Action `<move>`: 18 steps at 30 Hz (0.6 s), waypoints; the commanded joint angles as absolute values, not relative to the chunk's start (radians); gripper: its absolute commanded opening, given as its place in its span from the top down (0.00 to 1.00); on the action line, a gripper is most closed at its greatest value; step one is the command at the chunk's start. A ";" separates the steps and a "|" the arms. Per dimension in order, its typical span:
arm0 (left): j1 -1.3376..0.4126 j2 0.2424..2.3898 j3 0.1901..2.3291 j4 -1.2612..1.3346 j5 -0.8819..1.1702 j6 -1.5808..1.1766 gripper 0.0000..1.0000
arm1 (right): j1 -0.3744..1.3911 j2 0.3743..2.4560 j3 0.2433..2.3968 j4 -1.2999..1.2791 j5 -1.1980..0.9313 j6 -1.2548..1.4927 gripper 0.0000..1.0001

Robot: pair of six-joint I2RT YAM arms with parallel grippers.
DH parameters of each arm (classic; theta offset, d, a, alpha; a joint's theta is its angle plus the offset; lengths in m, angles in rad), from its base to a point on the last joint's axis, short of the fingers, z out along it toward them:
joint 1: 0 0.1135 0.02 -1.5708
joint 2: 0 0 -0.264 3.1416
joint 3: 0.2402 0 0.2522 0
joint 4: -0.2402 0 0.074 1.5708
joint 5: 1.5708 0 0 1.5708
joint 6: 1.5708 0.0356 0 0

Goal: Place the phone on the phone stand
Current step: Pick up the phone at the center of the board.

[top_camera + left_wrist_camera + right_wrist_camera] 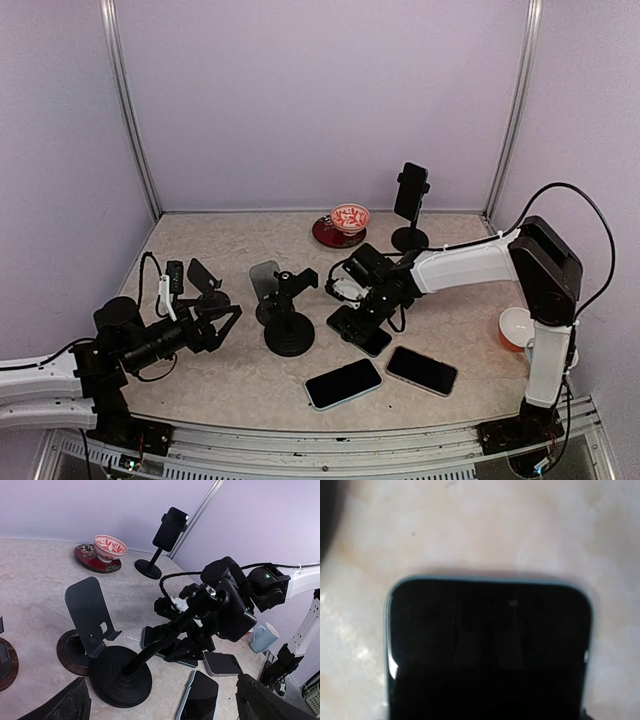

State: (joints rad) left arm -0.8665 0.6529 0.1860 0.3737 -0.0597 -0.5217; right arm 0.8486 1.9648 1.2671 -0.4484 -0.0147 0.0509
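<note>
Phone (487, 655) lies beneath our right pincer (362, 318), pickup seemingly in hand; we cannot tell if it grips. Our left pincer (220, 300) is released. Next our right pincer opens.

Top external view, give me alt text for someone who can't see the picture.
The right claw sits low over a dark phone lying flat mid-table, just right of an empty black phone stand. Two more phones lie flat nearer the front edge, and the left claw is open at the left.
</note>
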 commanded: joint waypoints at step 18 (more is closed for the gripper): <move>-0.931 0.637 0.267 0.371 -0.034 -0.487 0.01 | 0.843 1.530 1.036 -0.160 0.150 0.170 0.59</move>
State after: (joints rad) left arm -0.8917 0.6327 0.2199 0.3611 -0.0486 -0.5114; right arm 0.8482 1.6310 1.0565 -0.2550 0.0704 0.1219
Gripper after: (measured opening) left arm 0.987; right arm 0.722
